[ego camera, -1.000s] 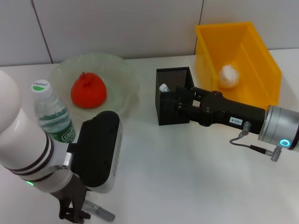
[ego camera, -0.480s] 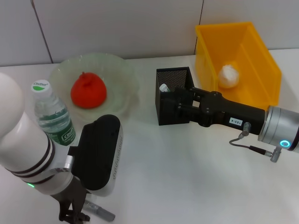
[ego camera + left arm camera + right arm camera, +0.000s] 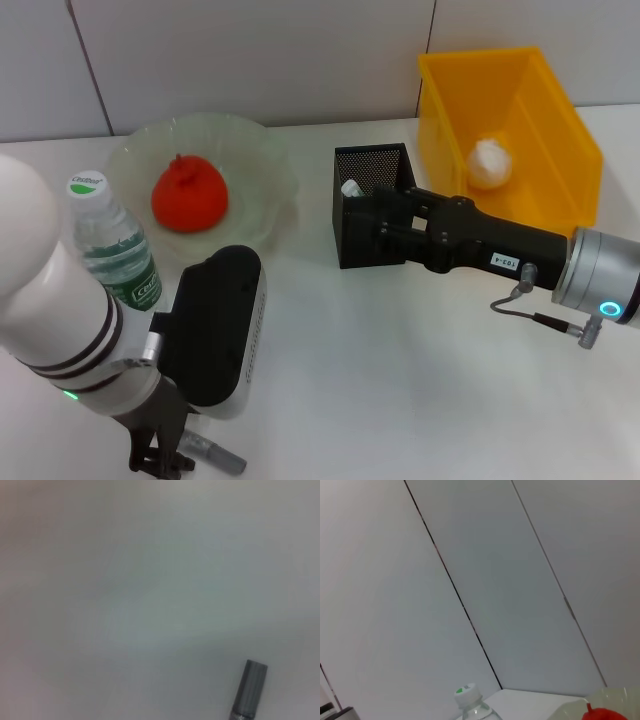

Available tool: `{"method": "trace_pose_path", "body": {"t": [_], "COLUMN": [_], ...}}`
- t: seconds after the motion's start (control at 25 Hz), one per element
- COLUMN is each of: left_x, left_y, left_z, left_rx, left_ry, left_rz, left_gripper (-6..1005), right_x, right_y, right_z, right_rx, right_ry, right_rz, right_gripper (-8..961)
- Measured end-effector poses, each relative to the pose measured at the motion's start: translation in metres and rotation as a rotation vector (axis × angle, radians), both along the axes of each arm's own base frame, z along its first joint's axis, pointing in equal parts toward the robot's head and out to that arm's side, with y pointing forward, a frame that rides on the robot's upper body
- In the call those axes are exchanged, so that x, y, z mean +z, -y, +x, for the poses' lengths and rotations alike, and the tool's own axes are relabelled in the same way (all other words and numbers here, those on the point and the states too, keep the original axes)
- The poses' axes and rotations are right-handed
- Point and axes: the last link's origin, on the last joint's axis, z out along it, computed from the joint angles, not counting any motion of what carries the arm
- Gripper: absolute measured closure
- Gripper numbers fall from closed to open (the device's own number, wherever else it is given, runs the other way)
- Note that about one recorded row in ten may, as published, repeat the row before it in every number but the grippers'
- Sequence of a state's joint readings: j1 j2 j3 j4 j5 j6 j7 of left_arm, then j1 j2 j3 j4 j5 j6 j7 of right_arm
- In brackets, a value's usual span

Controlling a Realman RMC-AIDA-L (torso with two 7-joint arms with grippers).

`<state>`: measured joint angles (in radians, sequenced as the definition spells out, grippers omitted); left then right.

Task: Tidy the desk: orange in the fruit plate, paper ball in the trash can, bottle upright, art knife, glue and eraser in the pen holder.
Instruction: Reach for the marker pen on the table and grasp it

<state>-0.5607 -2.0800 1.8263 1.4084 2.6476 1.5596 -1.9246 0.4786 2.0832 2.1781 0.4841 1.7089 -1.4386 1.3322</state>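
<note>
The grey glue (image 3: 218, 456) lies on the table at the front left; its end also shows in the left wrist view (image 3: 249, 690). My left gripper (image 3: 160, 460) is down at the stick's left end. My right gripper (image 3: 385, 222) hovers near the front right side of the black mesh pen holder (image 3: 368, 165), which has a pale end (image 3: 350, 187) showing inside. The orange (image 3: 188, 196) sits in the pale-green fruit plate (image 3: 270, 165). The bottle (image 3: 112, 250) stands upright. The paper ball (image 3: 490, 164) lies in the yellow trash can (image 3: 560, 110). The art knife and eraser are hidden.
My bulky left arm (image 3: 60, 330) covers the table's front left, beside the bottle. The wall runs close behind the plate and the trash can. The right wrist view shows the wall, the bottle's cap (image 3: 466, 694) and the orange's top (image 3: 605, 714).
My left arm has shifted slightly down and to the right over the glue. My right arm stays at the pen holder.
</note>
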Motion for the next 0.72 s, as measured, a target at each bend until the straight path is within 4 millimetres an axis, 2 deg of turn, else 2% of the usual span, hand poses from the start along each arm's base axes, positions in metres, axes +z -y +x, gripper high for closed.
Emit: {"method": "trace_pose_path", "body": {"t": [0.64,0.72], "left_x": [-0.0052,-0.0052], "left_y": [0.0046,0.0046], "left_z": [-0.0022,-0.002], "left_rx": [-0.004,-0.005], "left_ry": [-0.026,-0.027], "left_rz": [-0.02,-0.019], "left_gripper": [546,617], "right_x": [-0.0007,-0.0006], "right_y": [0.0066,0.0069], "right_z": [0.0028,0.0026], "right_rx": [-0.001,0.001], "right_ry": [-0.017,-0.019], "right_rz": [-0.014,-0.015], "right_gripper": [220,220]}}
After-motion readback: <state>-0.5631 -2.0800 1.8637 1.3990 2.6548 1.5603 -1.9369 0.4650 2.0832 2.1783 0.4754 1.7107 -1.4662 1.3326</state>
